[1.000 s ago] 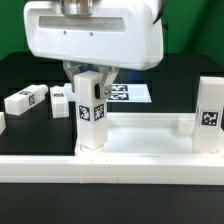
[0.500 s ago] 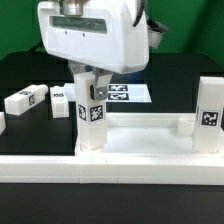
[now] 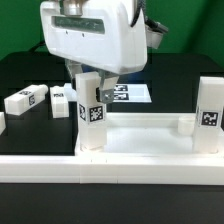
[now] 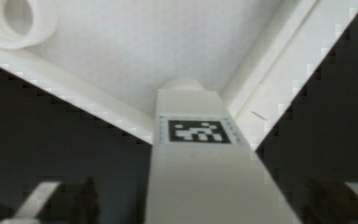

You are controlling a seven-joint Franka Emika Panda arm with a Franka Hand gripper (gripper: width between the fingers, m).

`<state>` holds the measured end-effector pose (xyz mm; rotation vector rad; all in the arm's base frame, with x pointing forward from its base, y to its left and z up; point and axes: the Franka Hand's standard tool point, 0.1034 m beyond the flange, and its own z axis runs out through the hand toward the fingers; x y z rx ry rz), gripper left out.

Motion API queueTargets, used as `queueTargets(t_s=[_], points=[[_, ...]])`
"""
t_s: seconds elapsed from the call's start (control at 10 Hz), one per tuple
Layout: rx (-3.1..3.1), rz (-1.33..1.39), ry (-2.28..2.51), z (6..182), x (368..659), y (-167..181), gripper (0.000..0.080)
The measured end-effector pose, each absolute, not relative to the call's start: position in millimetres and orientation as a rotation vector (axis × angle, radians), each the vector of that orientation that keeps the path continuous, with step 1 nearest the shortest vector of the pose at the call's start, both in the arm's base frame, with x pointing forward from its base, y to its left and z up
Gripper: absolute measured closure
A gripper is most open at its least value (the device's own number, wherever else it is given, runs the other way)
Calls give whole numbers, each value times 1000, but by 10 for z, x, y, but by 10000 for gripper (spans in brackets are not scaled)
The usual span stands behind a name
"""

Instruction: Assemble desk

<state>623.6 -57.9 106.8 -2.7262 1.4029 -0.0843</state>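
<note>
Though half hidden, gripper (image 3: 90, 78) astride leg (image 3: 91, 118)

a white leg (image 3: 90, 135) is marked by a black-and-white square tag (image 3: 95, 113); the desk top (image 3: 140, 160) is seen in white, the counter (image 3: 25, 70) in black.

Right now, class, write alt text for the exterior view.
The open gripper straddles an upright leg at the desk top's corner. A second leg stands at the exterior view's right; two loose legs lie on the table.
</note>
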Motion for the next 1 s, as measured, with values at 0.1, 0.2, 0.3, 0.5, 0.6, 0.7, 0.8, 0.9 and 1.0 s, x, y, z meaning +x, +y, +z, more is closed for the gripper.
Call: queueTargets(t_s=[0.1,0.2,0.3,0.5,0.6,0.7,0.8,0.9,1.0], points=[[-2807,-94,1240,1069,6239,-577,172],[-2863,-105,1110,1072,6246,-578,156],[-2897,-108,1024,1072,6246,-579,156],[-2963,-115,833,1072,6246,-581,150],[-2984,-118,759,1072,6246,-582,150],[-3022,-122,611,1072,6246,-584,150],[-3064,-125,452,1072,6245,-590,150],[-3090,-129,297,1072,6244,-595,150],[-3117,-139,68,1073,6249,-607,150]])
